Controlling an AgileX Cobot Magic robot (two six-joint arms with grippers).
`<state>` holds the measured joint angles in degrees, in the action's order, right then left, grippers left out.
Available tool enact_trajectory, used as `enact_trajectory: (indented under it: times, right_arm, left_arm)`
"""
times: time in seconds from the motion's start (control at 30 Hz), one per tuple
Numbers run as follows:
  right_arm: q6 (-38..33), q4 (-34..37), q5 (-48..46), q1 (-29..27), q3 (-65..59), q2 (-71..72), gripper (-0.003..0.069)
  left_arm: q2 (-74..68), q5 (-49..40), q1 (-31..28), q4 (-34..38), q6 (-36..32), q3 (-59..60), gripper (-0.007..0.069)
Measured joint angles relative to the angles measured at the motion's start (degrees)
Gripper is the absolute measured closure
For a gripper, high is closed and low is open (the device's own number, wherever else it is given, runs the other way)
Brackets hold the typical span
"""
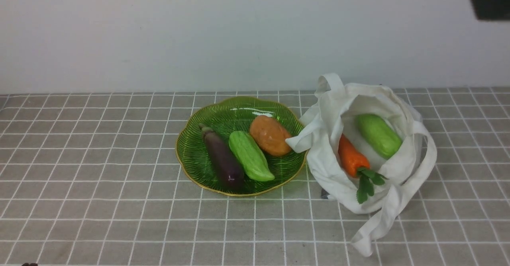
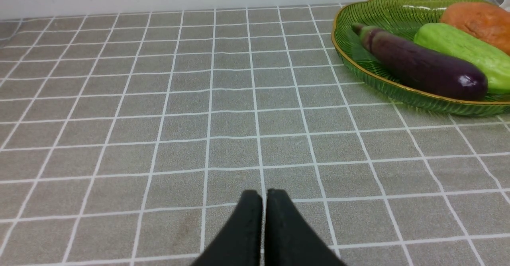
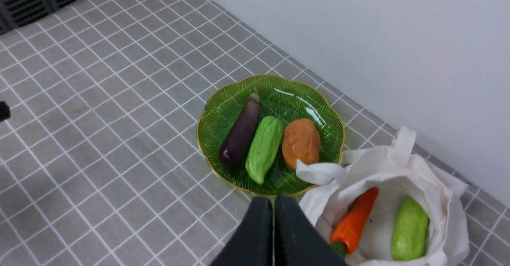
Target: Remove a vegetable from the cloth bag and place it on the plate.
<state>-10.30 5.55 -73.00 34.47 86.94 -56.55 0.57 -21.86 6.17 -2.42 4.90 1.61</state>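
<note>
- On the green plate [image 1: 191, 170], left of centre in your front view, lies the green gourd [image 1: 250, 156], its pointed tip angled towards you. It rests between a dark purple eggplant [image 1: 223, 158] on its left and a lumpy orange-brown vegetable [image 1: 271, 135] on its right.
- Your right gripper [image 3: 273, 203] is closed, its dark fingertips drawn together with only a thin slit between them. It holds nothing and touches nothing; in the right wrist view it hangs above the scene, its tips overlapping your sight of the bag and the tiled surface.
- Your left gripper [image 2: 264, 195] is closed too, with a narrow line between its tips. They are empty, seen against the grey tabletop [image 2: 159, 158] with its white grid, well apart from the plate.
- To the right of the plate, the white cloth bag [image 1: 330, 178] lies with its mouth open towards you. A fold of its cloth reaches over the plate's right rim, close to the orange-brown vegetable.
- Inside the bag you have an orange carrot [image 1: 352, 158], its green leaves [image 1: 368, 180] spilling over the near edge, and to its right a blunt-ended pale green gourd [image 1: 378, 135].
- One long strap [image 1: 384, 222] trails from the bag onto the tabletop, towards you.
- Behind everything stands a plain pale wall [image 1: 199, 31].
</note>
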Motion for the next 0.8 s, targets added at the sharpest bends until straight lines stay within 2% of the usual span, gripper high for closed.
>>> enact_trajectory:
  times: [0.2, 0.23, 0.43, 0.6, 0.8]
  right_arm:
    - [2.34, 0.27, 3.83, 0.00, -22.89, 15.17, 0.0673]
    - [2.66, 0.48, 9.88, 0.00, -30.75, 19.11, 0.0673]
    - [2.75, 3.51, 34.89, 0.00, -53.46, 28.98, 0.0673]
    - [2.72, 4.10, 48.75, 0.00, -61.76, 31.39, 0.0673]
    - [2.77, 4.34, 51.17, 0.00, -66.48, 31.47, 0.0673]
  left_arm:
    - [0.00, 0.00, 0.00, 0.00, 0.00, 0.00, 0.0629]
    - [0.00, 0.00, 0.00, 0.00, 0.00, 0.00, 0.0629]
    - [0.00, 0.00, 0.00, 0.00, 0.00, 0.00, 0.0629]
    - [0.00, 0.00, 0.00, 0.00, 0.00, 0.00, 0.0629]
    - [0.00, 0.00, 0.00, 0.00, 0.00, 0.00, 0.0629]
